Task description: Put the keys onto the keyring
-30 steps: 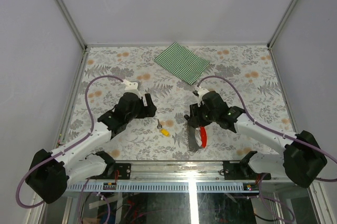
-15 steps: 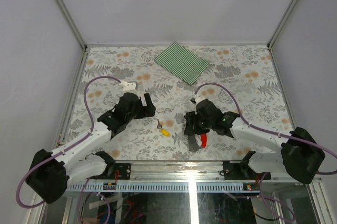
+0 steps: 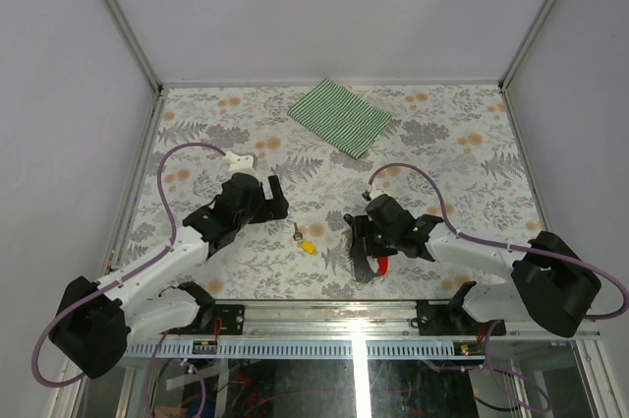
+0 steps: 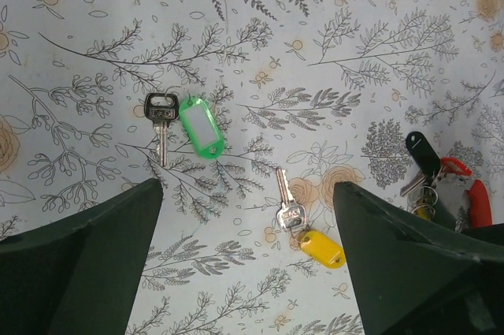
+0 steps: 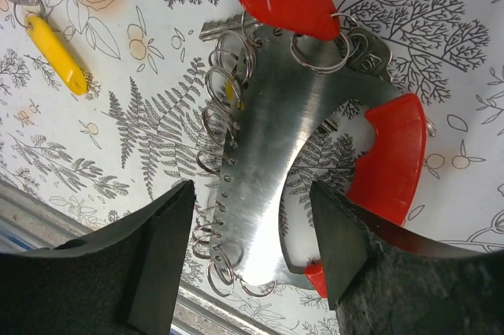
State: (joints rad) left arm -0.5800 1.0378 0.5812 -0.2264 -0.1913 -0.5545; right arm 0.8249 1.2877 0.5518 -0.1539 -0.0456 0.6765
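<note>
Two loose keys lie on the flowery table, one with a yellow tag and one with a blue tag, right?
Not quite. The left wrist view shows a green tag on that key, not blue; the yellow tag is as you said.

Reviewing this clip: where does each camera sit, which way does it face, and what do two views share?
Top external: above and behind the bases, looking down at the table; both arms, left gripper and right gripper show.
Left wrist: on the left arm, looking down at the green-tagged key; its fingers fill the bottom corners.
Right wrist: on the right arm, close above the keyring; its fingers at the bottom.
Shared: both wrist views show the yellow-tagged key.
</note>
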